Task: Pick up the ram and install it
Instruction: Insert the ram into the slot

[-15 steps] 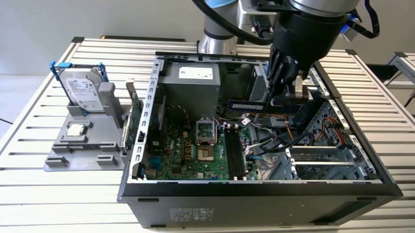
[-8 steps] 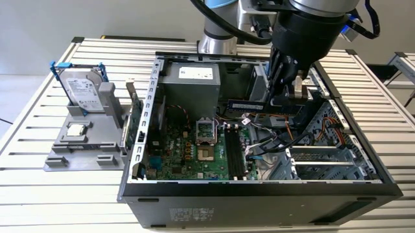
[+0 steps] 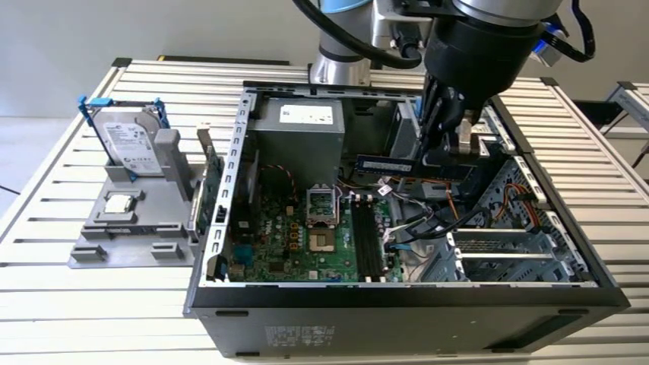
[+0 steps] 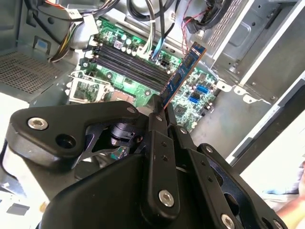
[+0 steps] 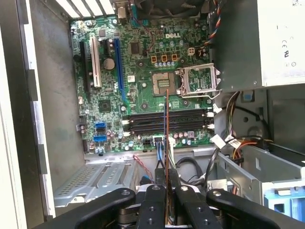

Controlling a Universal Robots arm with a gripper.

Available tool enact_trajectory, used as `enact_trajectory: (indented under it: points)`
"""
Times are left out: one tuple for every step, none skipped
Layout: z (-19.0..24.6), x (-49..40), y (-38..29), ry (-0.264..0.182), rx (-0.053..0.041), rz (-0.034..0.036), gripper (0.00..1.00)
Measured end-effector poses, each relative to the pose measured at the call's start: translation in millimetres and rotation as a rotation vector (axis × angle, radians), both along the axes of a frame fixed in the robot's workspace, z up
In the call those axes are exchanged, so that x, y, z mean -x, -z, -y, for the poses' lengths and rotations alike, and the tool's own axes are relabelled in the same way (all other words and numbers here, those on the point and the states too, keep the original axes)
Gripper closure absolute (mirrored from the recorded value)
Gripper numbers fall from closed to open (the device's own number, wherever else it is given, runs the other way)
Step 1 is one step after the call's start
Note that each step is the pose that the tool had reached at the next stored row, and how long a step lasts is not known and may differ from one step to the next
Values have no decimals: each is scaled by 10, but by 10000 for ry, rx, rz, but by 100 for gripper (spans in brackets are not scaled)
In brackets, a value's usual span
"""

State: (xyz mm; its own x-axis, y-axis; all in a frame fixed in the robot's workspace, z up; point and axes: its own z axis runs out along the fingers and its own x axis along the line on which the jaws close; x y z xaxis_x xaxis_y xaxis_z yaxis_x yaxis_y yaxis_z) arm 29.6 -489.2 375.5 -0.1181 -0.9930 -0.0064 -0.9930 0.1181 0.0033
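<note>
Starting at the exterior view's left, you have the memory slots (image 3: 365, 239) low on the board (image 3: 284, 243); above and just right hangs the ram (image 3: 385, 163), long axis lying across their line, its middle pinched in your closed gripper (image 3: 446, 158).

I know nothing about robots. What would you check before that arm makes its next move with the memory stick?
1. Gripper shut on the ram: ok.
2. Memory slots empty: ok.
3. Ram lined up along the slots: not ok, it lies across them.
4. Slot latches open: cannot tell.
5. Cables clear of the slots: ok.
</note>
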Motion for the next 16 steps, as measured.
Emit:
enact_trajectory:
  points:
    - [0,0,0,39,1,0,100]
    - [0,0,0,81,1,-1,100]
    - [0,0,0,122,0,-1,100]
    - [0,0,0,163,1,-1,100]
    - [0,0,0,209,0,-1,100]
    - [0,0,0,250,0,-1,100]
    - [0,0,0,255,1,-1,100]
    - [0,0,0,255,1,-1,100]
    - [0,0,0,255,0,-1,100]
    - [0,0,0,255,1,-1,100]
    - [0,0,0,256,1,-1,100]
    - [0,0,0,256,0,-1,100]
    - [0,0,0,260,1,-1,100]
    - [0,0,0,305,0,-1,100]
    - [0,0,0,404,1,-2,100]
    - [0,0,0,528,0,-2,100]
